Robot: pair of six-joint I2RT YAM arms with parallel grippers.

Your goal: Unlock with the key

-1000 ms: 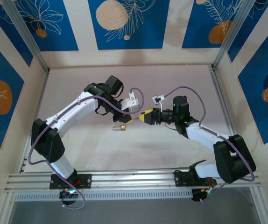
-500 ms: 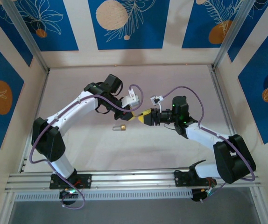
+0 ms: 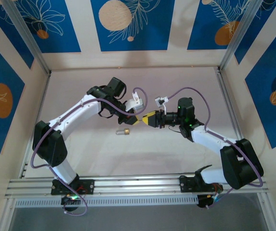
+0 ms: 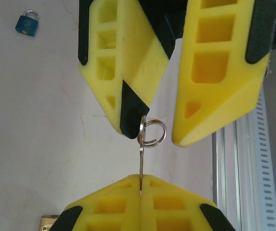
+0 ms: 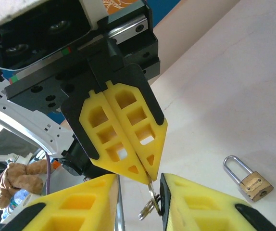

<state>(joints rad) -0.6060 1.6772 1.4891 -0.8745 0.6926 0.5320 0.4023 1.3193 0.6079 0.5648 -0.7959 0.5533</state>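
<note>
The key [image 4: 141, 161] hangs in the air above the table, a small split ring [image 4: 153, 133] through its head. My left gripper [image 4: 141, 179] is shut on the blade's tip. My right gripper [image 5: 139, 183] faces it tip to tip, jaws apart on either side of the key's [image 5: 151, 191] head. One black pad [image 4: 132, 111] touches the head and the other finger [image 4: 215, 77] stands clear of the ring. In the top view the left gripper [image 3: 138, 121] and right gripper [image 3: 147, 118] meet mid-table. The brass padlock [image 3: 123, 131] lies on the table just left of them, also in the right wrist view [image 5: 251, 179].
A small blue padlock [image 4: 26, 23] lies on the table farther off in the left wrist view. The aluminium rail [image 3: 138, 185] runs along the near edge, and frame posts [image 3: 232, 43] and patterned walls close in the white table [image 3: 176, 159].
The right gripper's jaws have narrowed round the key's head. The right gripper has risen slightly. The left gripper has stayed shut on the key.
</note>
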